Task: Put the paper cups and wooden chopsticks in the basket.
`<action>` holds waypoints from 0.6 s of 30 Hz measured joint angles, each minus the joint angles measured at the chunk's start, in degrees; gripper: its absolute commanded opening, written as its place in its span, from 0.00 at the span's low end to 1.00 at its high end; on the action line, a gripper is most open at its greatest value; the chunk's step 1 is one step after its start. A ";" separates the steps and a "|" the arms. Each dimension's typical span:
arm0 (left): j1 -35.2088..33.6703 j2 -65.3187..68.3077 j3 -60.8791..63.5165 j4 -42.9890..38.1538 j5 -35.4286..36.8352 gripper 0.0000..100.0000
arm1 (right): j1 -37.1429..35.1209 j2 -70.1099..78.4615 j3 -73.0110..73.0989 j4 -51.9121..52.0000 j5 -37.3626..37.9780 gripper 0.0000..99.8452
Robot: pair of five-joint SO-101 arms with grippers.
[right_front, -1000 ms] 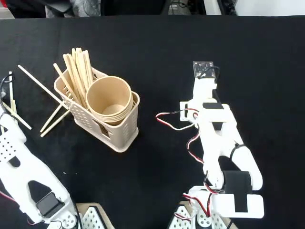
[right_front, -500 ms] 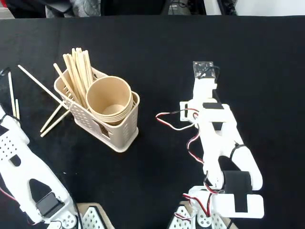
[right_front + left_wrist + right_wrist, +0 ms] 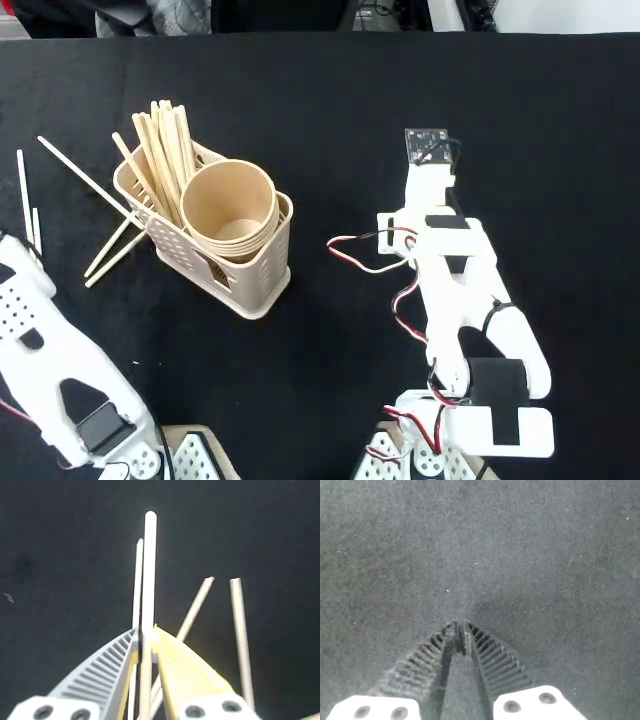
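At the near edge of the desk [image 3: 330, 110], the two arm bases sit side by side. From there the left arm [image 3: 50, 370] leans forward along the left border of the high view. Its jaws are clamped on one wooden chopstick [image 3: 148, 575], which sticks out straight ahead of them. A second stick [image 3: 138, 580] runs close alongside; whether the jaws also grip it cannot be told. The right arm [image 3: 455, 290] is folded back on itself, well apart from the task's things. Its jaws are pressed together with nothing between them, low over black cloth.

A broad strip of black desk separates this arm from the basket [image 3: 255, 285], which stands left of centre and a little farther out. Three loose chopsticks are counted beside the basket's left wall: one long [image 3: 80, 175], touching the wall, and two [image 3: 108, 257] lying together nearer than it. Inside the basket is a nested stack of paper cups [image 3: 228, 205], with at least two rims visible. An upright bundle of chopsticks [image 3: 160, 145] stands there too, packed too closely for a sure count. Beyond the basket, black desk runs to the far edge.
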 measured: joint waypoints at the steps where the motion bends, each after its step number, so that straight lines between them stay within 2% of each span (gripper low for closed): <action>1: 0.44 -3.25 0.00 1.67 0.00 0.03 | 0.00 0.00 0.00 0.00 0.00 0.01; 7: 2.55 -22.15 0.09 3.87 0.00 0.03 | 0.00 0.00 0.00 0.00 0.00 0.01; 10: 2.55 -30.42 4.57 3.87 0.00 0.03 | 0.00 0.00 0.00 0.00 0.00 0.01; 18: 7.38 -52.57 37.89 2.55 0.00 0.03 | 0.00 0.00 0.00 0.00 0.00 0.01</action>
